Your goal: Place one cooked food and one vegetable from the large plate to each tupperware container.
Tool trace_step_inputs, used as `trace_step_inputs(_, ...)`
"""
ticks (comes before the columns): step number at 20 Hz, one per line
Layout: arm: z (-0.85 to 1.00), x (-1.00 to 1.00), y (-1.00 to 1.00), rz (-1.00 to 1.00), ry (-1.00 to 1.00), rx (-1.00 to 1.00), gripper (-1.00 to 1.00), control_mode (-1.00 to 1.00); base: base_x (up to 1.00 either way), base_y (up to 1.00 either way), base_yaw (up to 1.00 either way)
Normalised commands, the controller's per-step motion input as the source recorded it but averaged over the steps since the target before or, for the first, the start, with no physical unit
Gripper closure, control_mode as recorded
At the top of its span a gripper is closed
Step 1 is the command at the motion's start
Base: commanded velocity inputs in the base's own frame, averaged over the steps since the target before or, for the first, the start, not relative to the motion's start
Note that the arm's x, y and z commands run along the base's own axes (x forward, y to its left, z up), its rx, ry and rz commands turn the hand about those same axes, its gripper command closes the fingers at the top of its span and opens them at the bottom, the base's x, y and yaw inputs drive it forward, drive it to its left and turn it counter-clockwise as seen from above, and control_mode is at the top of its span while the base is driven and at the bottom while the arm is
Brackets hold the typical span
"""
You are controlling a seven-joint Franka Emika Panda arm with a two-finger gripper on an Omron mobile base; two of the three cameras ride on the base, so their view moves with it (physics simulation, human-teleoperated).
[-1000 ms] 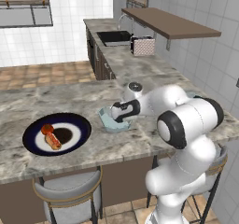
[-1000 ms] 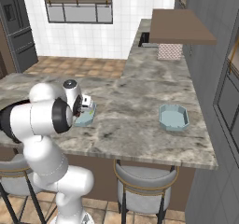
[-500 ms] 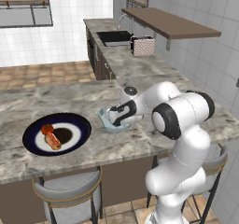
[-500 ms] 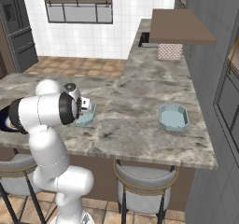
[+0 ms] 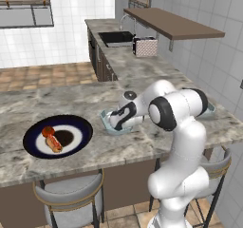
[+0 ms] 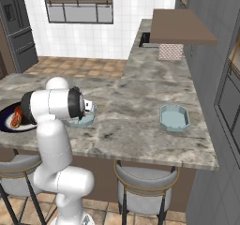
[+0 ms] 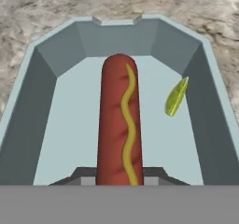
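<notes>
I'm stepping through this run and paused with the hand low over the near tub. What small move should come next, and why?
Probably open the gripper and lift straight up. The sausage lies between the fingertips, inside the near tub, beside the pale-green piece. This tub seems to have its pair, while the far tub looks empty.

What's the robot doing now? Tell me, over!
Gripper low in near container, jaws around the sausage, grip unclear. Green leaf beside it. Tomato and bun sausage on large plate. Far container empty. Nothing blocking.
</notes>
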Motion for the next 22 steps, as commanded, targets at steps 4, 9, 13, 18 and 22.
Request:
trace_step_inputs(4,-0.23,0.27,0.22,0.0,0.0,0.0,1.0,-1.0,0.0,0.0,0.0)
trace_step_inputs(9,-0.18,0.33,0.13,0.0,0.0,0.0,1.0,-1.0,0.0,0.0,0.0)
trace_step_inputs(13,-0.17,0.18,0.11,0.0,0.0,0.0,-1.0,-1.0,0.0,0.0,0.0)
trace_step_inputs(18,0.0,0.0,0.0,0.0,0.0,0.0,-1.0,-1.0,0.0,0.0,0.0)
trace_step_inputs(22,0.35,-0.07,0.04,0.0,0.0,0.0,-1.0,-1.0,0.0,0.0,0.0)
